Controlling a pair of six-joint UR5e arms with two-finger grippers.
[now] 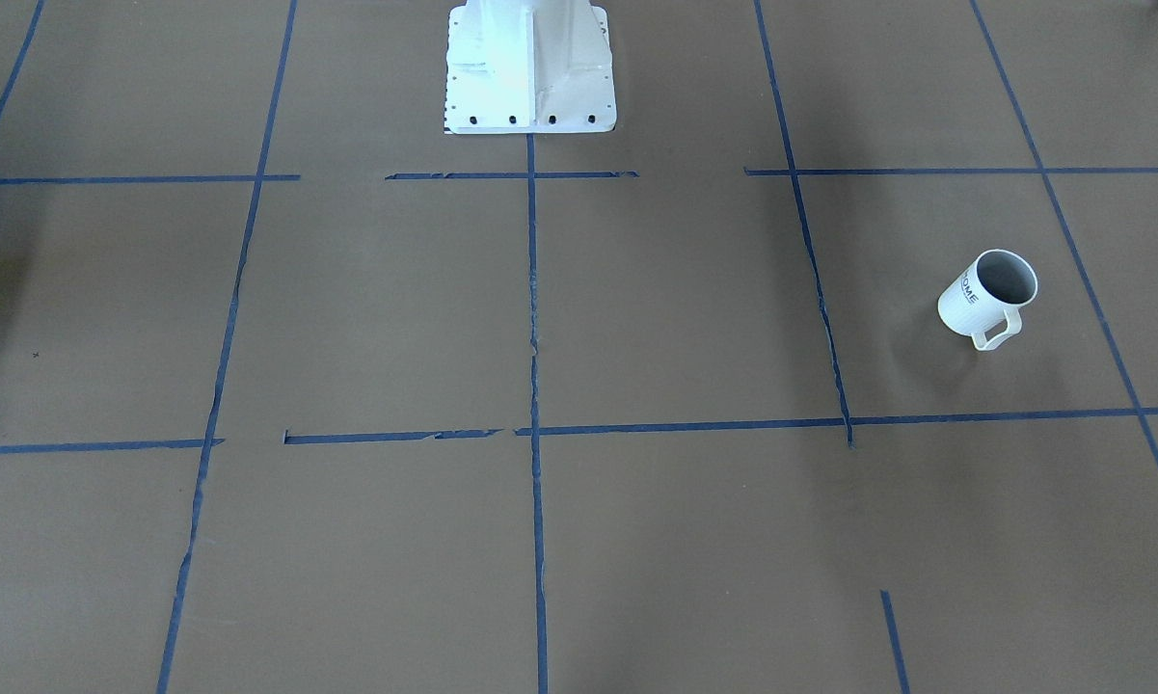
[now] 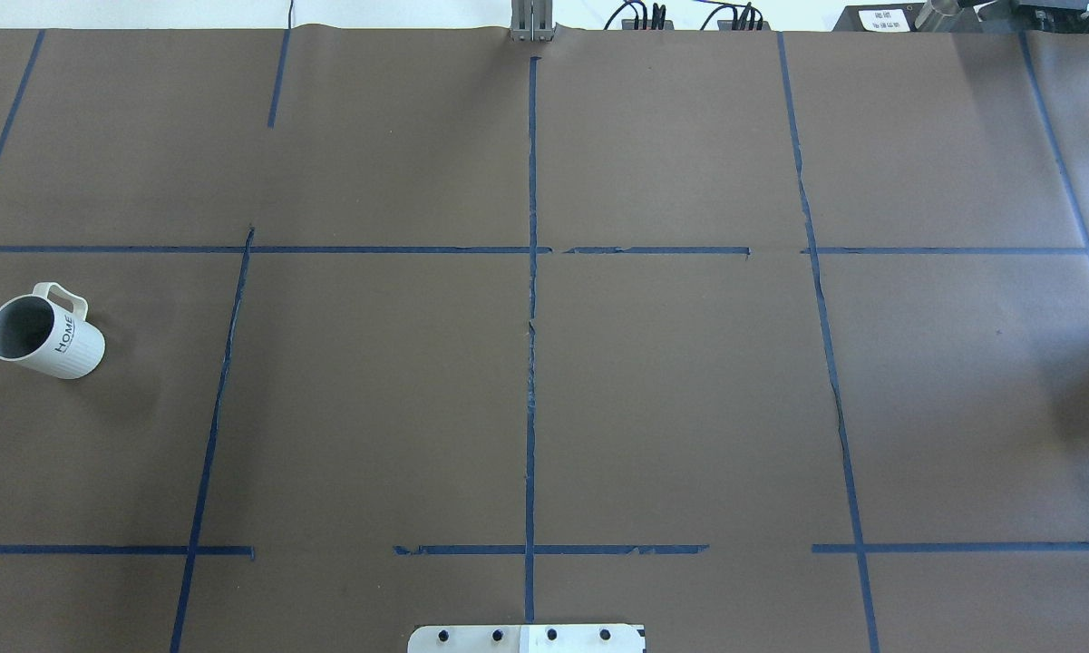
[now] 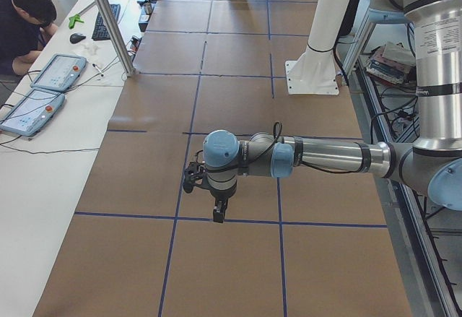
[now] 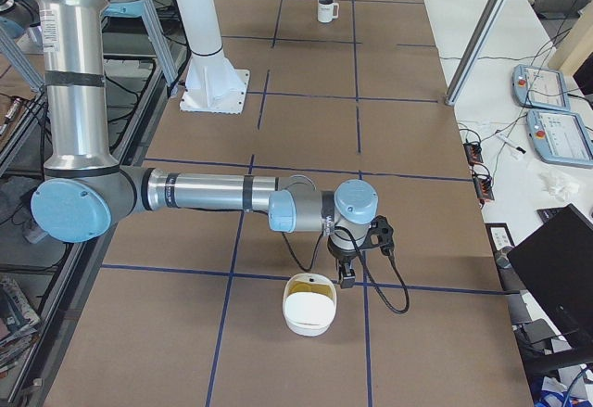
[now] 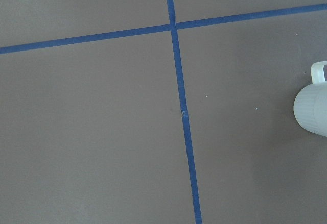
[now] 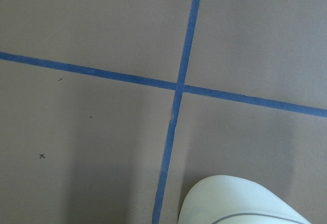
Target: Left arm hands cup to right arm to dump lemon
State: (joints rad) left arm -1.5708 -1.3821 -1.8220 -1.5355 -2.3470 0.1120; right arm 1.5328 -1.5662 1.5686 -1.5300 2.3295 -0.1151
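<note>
The white ribbed cup (image 1: pixel 964 310) with "HOME" lettering stands upright on the table on the robot's left side, its handle turned away from the robot. It also shows in the overhead view (image 2: pixel 71 349), far off in the exterior right view (image 4: pixel 325 8) and at the right edge of the left wrist view (image 5: pixel 312 106). Its inside looks grey, and no lemon shows. The left gripper (image 3: pixel 218 214) hangs high over the table, seen only in the exterior left view. The right gripper (image 4: pixel 345 277) hangs near a white bowl. I cannot tell whether either gripper is open or shut.
The white bowl (image 4: pixel 310 307) with a yellowish inside sits at the robot's right end; its rim shows in the right wrist view (image 6: pixel 240 201). The white robot base (image 1: pixel 528 67) stands at mid table. Blue tape lines cross the brown table. An operator (image 3: pixel 22 21) sits at a side desk.
</note>
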